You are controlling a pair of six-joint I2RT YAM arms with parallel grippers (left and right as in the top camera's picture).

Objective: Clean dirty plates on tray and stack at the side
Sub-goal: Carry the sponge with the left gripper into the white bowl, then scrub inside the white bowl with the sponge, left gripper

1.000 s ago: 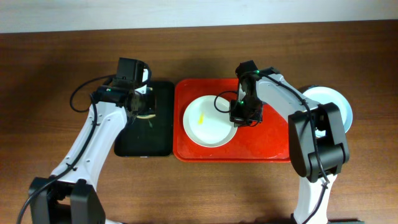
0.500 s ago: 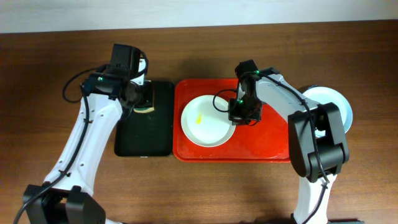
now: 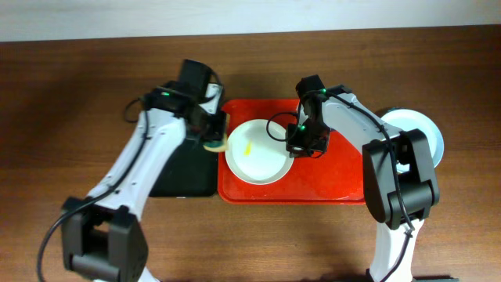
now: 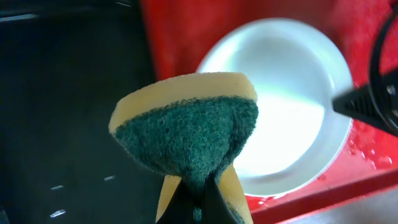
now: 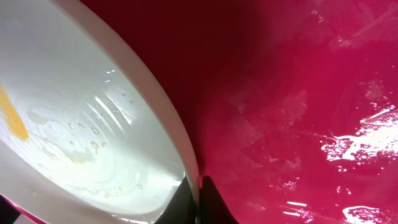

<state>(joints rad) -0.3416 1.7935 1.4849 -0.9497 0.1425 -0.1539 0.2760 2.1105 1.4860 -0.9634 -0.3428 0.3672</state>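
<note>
moved: since a second ago the left arm has swung over to the right, off the middle of the black tray and up to the near edge of the red tray. The white plate looks nudged a touch to the left too.
left gripper: clamped tight on a sponge, yellow with a green scrubby face, pinched so hard it's folded. Overhead it hangs right at the seam between the two trays, just beside the plate's left rim.
right gripper: closed on the plate's right rim, with one finger over the lip and one under it.
white plate: sits in the left half of the red tray, inside the rim. Whether the gripped edge is lifted, can't tell.
yellow smear: a little streak left of the plate's centre. The wrist view shows wet streaks around it.
red tray surface: wet, with drops and glossy patches to the right of the plate.
pale blue plate: on the wooden table off the tray's right end, partly hidden behind the right arm. Can't tell if it's one plate or a stack.
</note>
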